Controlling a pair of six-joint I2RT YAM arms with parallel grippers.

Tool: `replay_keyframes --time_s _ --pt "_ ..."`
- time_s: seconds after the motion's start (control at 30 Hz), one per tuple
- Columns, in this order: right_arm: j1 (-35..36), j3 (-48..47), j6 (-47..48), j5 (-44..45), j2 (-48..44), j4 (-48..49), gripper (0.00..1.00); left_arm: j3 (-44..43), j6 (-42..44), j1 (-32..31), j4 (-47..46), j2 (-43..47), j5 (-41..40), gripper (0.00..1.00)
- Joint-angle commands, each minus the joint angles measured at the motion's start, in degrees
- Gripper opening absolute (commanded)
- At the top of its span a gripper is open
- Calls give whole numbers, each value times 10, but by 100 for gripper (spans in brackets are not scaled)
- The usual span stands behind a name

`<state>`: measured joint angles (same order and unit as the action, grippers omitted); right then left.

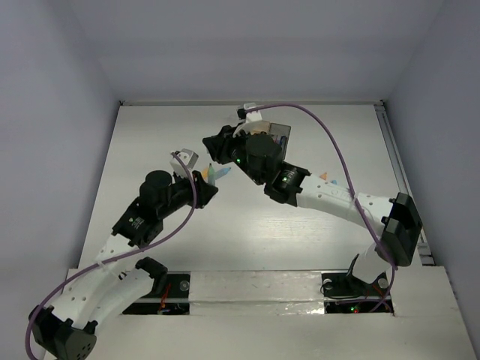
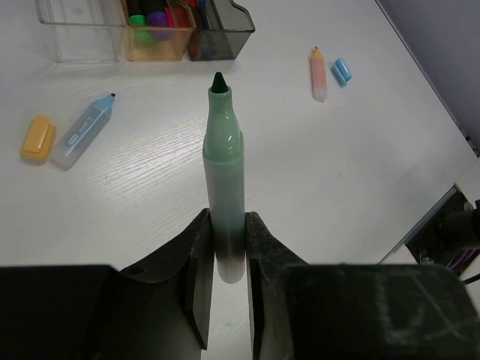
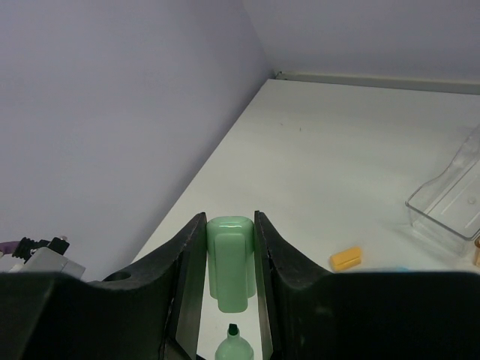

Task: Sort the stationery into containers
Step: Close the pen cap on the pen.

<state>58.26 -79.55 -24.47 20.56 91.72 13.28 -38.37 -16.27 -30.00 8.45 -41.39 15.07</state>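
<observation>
My left gripper (image 2: 227, 225) is shut on the barrel of a green marker (image 2: 224, 157), uncapped, its dark tip pointing away towards the containers. My right gripper (image 3: 229, 225) is shut on the green cap (image 3: 229, 262) and holds it just above the marker's tip (image 3: 234, 331), with a small gap between them. The clear box (image 2: 79, 30), the tan-orange box (image 2: 157, 37) with several markers in it and the dark grey box (image 2: 221, 30) stand in a row at the far side. In the top view both grippers meet mid-table, left (image 1: 208, 182) and right (image 1: 217, 150).
On the table lie an orange cap (image 2: 37, 139) beside a light-blue marker (image 2: 82, 131), and further right an orange marker (image 2: 319, 73) with a blue cap (image 2: 342, 70). The table's right edge (image 2: 450, 195) is near. The right arm covers much of the boxes in the top view.
</observation>
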Motion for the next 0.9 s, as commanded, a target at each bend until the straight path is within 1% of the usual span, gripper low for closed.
replay_keyframes --time_s 0.0,0.53,0.87 --pt "7 1 -6 -1 -6 14 4 -28 11 -2 -22 10 -17 0" --pt "12 0 -10 -17 9 6 5 -29 12 -2 -27 17 -25 0" --pt "18 14 -14 -16 8 12 4 -28 11 20 -33 23 -18 0"
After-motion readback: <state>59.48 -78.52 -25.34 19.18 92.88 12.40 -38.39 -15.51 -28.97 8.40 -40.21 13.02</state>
